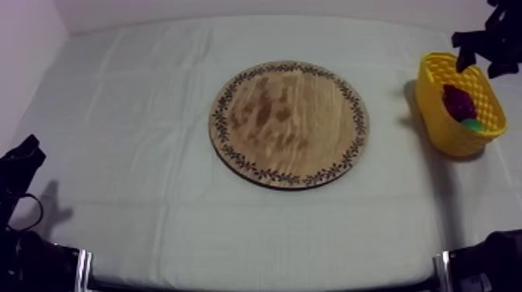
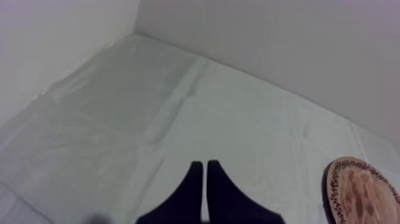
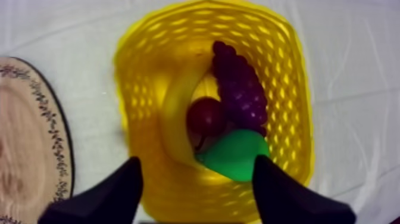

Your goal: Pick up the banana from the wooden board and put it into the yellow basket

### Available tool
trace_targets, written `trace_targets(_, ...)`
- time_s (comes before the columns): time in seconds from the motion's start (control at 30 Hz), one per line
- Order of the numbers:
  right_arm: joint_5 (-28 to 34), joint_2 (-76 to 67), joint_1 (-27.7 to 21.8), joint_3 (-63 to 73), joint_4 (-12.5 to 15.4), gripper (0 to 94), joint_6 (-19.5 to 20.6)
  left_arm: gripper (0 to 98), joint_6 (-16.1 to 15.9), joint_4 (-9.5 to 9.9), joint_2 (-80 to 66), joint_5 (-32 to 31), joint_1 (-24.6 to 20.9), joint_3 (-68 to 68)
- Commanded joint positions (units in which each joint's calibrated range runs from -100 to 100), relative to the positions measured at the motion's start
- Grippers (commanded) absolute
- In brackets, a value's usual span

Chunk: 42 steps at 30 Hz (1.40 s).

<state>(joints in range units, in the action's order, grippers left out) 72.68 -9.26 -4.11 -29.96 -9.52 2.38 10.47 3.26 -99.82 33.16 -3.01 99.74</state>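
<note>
The long, curved yellow toy banana [image 3: 174, 113] lies inside the yellow plastic lattice basket [image 3: 290, 77], bent along the inner wall on the side nearest the board and arching round the small red fruit [image 3: 205, 116], which it touches. Beside the red fruit, a bunch of dark purple toy grapes [image 3: 241, 89] runs along the opposite wall of the basket, and a green toy pear [image 3: 235, 156] rests against both the grapes and the red fruit at the end of the basket nearest the right gripper.

The robot's right gripper [image 3: 197, 162] hangs directly above the basket, its two black fingers [image 3: 119, 190] spread wide with nothing between them. From the top view, this gripper [image 1: 481, 60] sits over the basket's far rim, the arm coming in at the upper right.

The basket [image 1: 435, 97] stands near the right edge of the table, with the grapes [image 1: 458, 101] and the pear [image 1: 471, 124] visible over its rim. The round wooden board with a dark leaf-patterned rim [image 1: 289, 124] lies flat at the middle of the table, apart from the basket and with nothing on it.

The left gripper [image 2: 205, 176] has its fingers pressed together into a narrow wedge over bare grey-white cloth [image 1: 140, 93], with the board's edge [image 2: 360, 190] near it. From above, that gripper [image 1: 23, 159] rests low at the table's left side.
</note>
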Motion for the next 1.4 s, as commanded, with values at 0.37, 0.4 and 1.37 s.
trace_targets(0.37,-20.3,-33.3,1.0,-24.3,4.7,12.7,-0.5,0.1,0.0,-0.02,0.0,0.0,0.0,0.0)
trace_targets(0.4,-22.3,-36.0,1.0,-27.2,5.2,11.0,-0.8,0.1,0.0,-0.02,0.0,0.0,0.0,0.0)
trace_targets(1.37,-31.6,-85.7,2.6,-67.8,12.5,0.3,-5.4,0.1,0.0,0.03,0.0,0.0,0.0,0.0)
